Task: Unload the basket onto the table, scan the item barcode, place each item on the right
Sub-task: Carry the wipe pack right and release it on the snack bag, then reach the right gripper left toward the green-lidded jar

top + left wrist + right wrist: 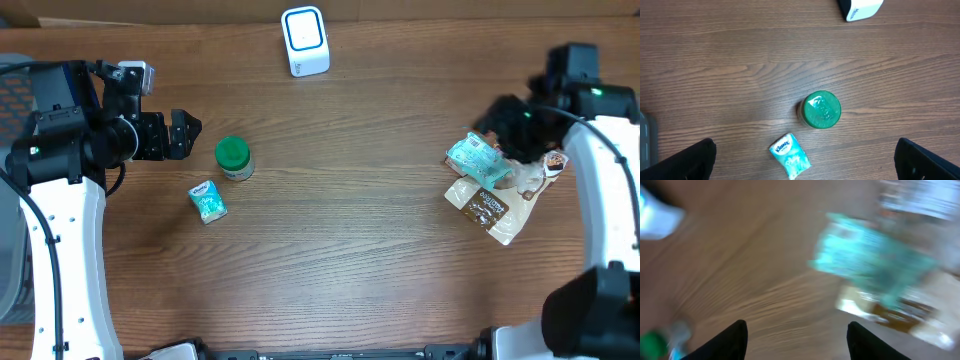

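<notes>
The white barcode scanner [305, 41] stands at the back middle of the table; its base shows in the left wrist view as the scanner [860, 7]. A green-lidded jar [233, 157] and a small teal tissue pack [208, 201] lie at the left. My left gripper [185, 135] hangs open just left of the jar, holding nothing. From its wrist I see the jar [821, 109] and the tissue pack [790, 156] between my wide-spread fingers [690, 160]. My right gripper [497, 118] is open and empty over a teal packet [478, 158]. The blurred right wrist view shows that packet [875, 265].
Under and beside the teal packet lie brown-and-white flat packets [490, 207] at the right edge. The right wrist view is smeared by motion. The left arm's white base [60, 250] stands along the left side, the right arm's base [610, 200] along the right.
</notes>
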Robot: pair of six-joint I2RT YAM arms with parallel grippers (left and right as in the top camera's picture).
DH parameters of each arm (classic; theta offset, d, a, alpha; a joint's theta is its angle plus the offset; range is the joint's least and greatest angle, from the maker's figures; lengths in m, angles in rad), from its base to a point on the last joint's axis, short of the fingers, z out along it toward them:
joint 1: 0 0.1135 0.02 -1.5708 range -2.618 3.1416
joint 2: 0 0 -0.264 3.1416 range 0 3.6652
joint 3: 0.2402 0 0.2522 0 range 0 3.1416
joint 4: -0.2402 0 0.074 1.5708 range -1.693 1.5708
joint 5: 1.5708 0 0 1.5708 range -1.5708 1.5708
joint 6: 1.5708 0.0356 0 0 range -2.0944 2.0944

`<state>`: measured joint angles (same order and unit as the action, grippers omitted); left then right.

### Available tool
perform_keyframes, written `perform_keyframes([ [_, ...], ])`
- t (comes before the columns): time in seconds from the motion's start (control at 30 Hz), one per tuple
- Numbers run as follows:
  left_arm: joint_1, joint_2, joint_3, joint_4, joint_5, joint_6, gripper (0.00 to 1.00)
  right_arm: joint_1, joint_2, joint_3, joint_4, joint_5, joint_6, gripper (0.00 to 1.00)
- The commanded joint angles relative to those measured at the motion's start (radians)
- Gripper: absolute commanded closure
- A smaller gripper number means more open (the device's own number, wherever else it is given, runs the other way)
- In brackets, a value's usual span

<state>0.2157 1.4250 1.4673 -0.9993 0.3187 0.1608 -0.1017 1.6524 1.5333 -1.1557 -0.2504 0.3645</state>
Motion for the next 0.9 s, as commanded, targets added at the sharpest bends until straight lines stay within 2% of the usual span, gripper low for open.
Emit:
perform_keyframes([
  [0.0, -0.006, -0.005, 0.022, 0.003, 0.011, 0.016, 0.00, 0.125, -0.022, 0.023, 0.039, -0.105, -0.059, 0.34],
  [0.23, -0.006, -0.005, 0.022, 0.003, 0.011, 0.016, 0.01, 0.427, 0.045, 0.021, 0.244, -0.086, -0.060, 0.20],
  [0.4, -0.006, -0.005, 0.022, 0.003, 0.011, 0.016, 0.01, 0.628, 0.163, 0.021, 0.406, -0.054, -0.059, 0.13],
  [0.67, -0.006, -0.005, 0.022, 0.003, 0.011, 0.016, 0.01, 0.789, 0.301, 0.021, 0.585, 0.014, -0.060, 0.11],
  [0.87, -0.007, -0.005, 0.022, 0.003, 0.011, 0.016, 0.00, 0.866, 0.348, 0.021, 0.613, 0.013, -0.059, 0.14],
])
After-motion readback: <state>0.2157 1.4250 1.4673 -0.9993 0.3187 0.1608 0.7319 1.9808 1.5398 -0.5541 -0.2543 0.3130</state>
